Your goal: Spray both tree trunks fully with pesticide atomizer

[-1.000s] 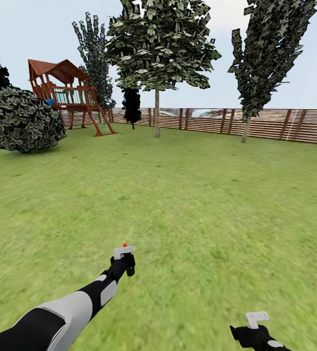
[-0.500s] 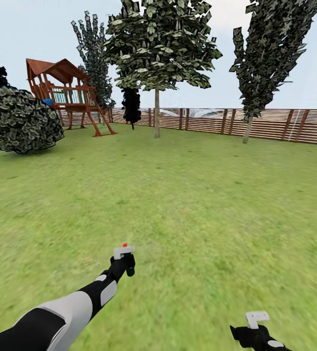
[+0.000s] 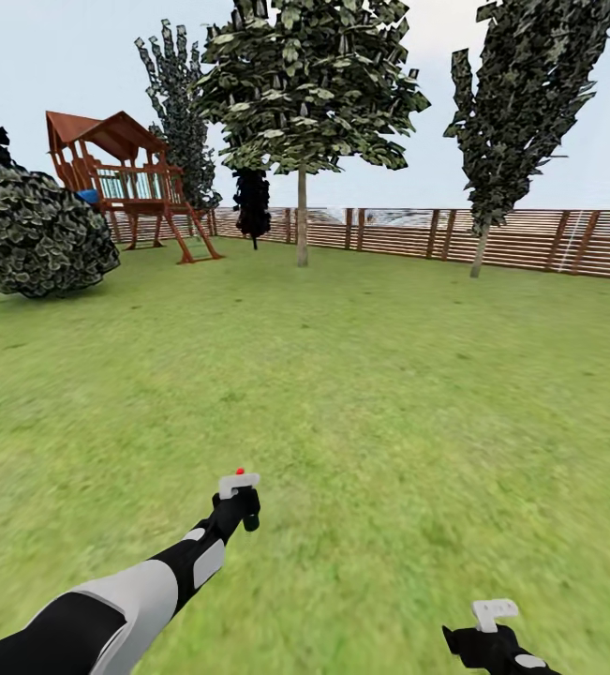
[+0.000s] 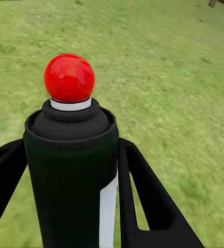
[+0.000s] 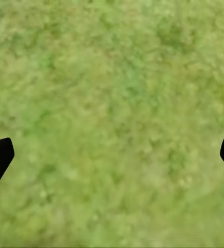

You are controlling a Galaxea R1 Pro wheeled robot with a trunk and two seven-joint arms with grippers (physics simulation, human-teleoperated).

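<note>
With the bottle [image 4: 70, 170] pinched upright in the left gripper [image 3: 237, 511] at lower centre and the right gripper [image 5: 112, 150] spread empty, the tree trunk [image 3: 302, 217] at upper centre is best approached with the nozzle kept level.

Play tower [image 3: 122, 178] beside round bush [image 3: 37, 232].
</note>
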